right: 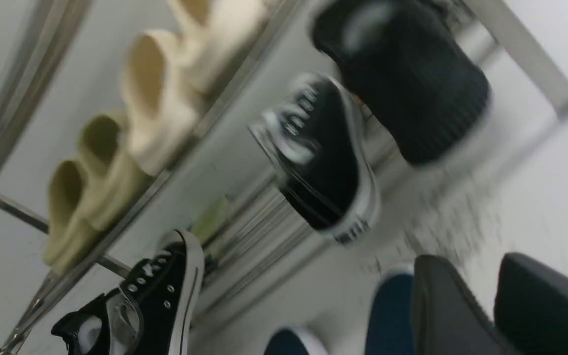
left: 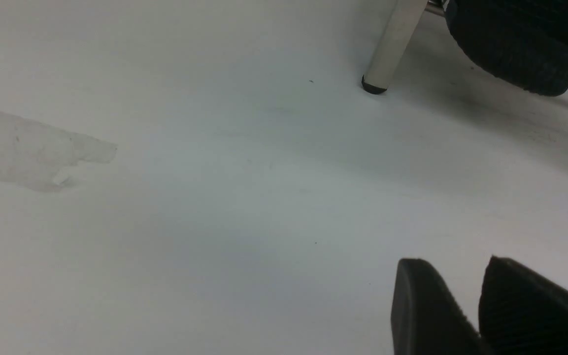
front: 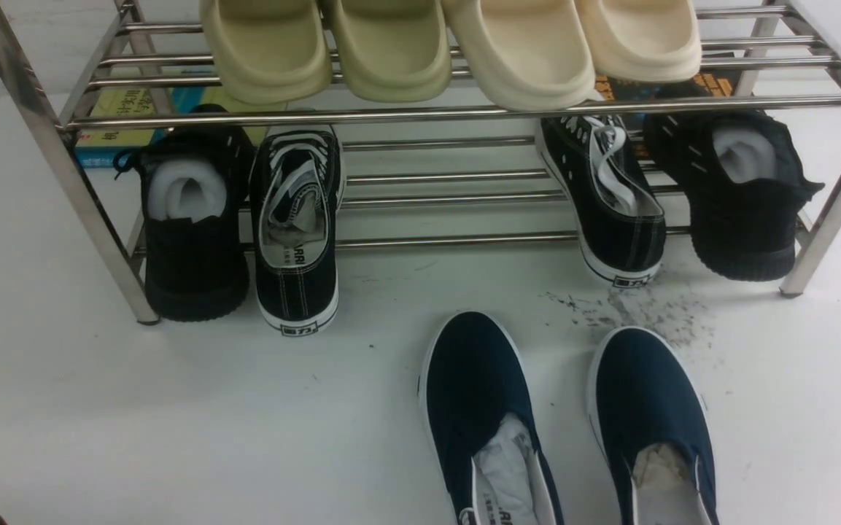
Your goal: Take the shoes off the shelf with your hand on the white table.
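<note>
Left gripper [left: 453,268] and right gripper [right: 471,268] sit part-open, empty. We see both lace-up sneakers [front: 296,284] on lower tier of shelf [front: 427,114], cream slides [front: 391,51] on top.

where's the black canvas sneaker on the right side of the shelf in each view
Front view: the right canvas sneaker sits on the lower tier, right of centre, its heel past the front rail.
Left wrist view: not in it.
Right wrist view: blurred, near the middle of the picture.
Shared landmark: the chrome shelf, of which a leg shows in both the left wrist view and the right wrist view.
</note>
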Robot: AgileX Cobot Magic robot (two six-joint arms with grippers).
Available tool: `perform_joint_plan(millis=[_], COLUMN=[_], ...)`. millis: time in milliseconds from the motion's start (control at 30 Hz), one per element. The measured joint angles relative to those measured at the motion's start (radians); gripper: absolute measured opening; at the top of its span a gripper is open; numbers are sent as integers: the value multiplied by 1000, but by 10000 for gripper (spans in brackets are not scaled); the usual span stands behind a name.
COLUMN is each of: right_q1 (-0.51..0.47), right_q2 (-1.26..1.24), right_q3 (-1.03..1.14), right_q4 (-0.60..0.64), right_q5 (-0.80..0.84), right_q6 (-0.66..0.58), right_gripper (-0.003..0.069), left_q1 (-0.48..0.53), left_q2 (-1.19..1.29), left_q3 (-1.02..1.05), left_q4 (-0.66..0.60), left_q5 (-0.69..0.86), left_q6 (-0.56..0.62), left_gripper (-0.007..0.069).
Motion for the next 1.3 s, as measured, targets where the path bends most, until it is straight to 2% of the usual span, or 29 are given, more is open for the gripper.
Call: perform_joint_plan(millis=[100,133,200,233,367,400,500,600,667,733,800,933,1033,1067,1133,1300], right_q1=[0,0,0,0,0,4,46,113,200,287,352,461,487,506,515,516], right_q2=[127,196,261,406,628,777,939,1045,1163,1268,1353,1551,1619,1685,1746,1801], right_q3=[-247,-316,-398,-523,-645,-693,-729,-756,-810,-887,-967,-1171,-1261,-1342,-1412,-1467], right_q4=[-108,-153,-190,-260,-322,-323,-256,-183,-153,-175,-228,-424,-503,-584,-649,-692], right_q5=[59,128,230,453,746,851,862,830,778,729,702,687,697,718,739,739], right_q6=[-173,-218,-256,-291,-306,-312,-366,-431,-468,-467,-441,-302,-228,-170,-116,-86], right_gripper=[33,-1,-11,-13,-8,-1,18,54,108,177,226,358,409,446,482,503], left_q1=[0,0,0,0,0,0,0,0,0,0,0,0,0,0,0,0], left_q2=[0,0,0,0,0,0,0,0,0,0,0,0,0,0,0,0], left_q3=[0,0,0,0,0,0,0,0,1,1,1,2,4,5,5,10], left_q4=[0,0,0,0,0,0,0,-15,-69,-154,-217,-368,-426,-459,-474,-475], left_q5=[0,0,0,0,0,0,0,0,-8,-15,-15,-15,-16,-22,-24,-46], left_q6=[0,0,0,0,0,0,-1,-29,-76,-150,-200,-342,-397,-441,-476,-489], left_gripper=[210,212,213,214,216,216,216,219,221,221,221,225,227,230,232,232])
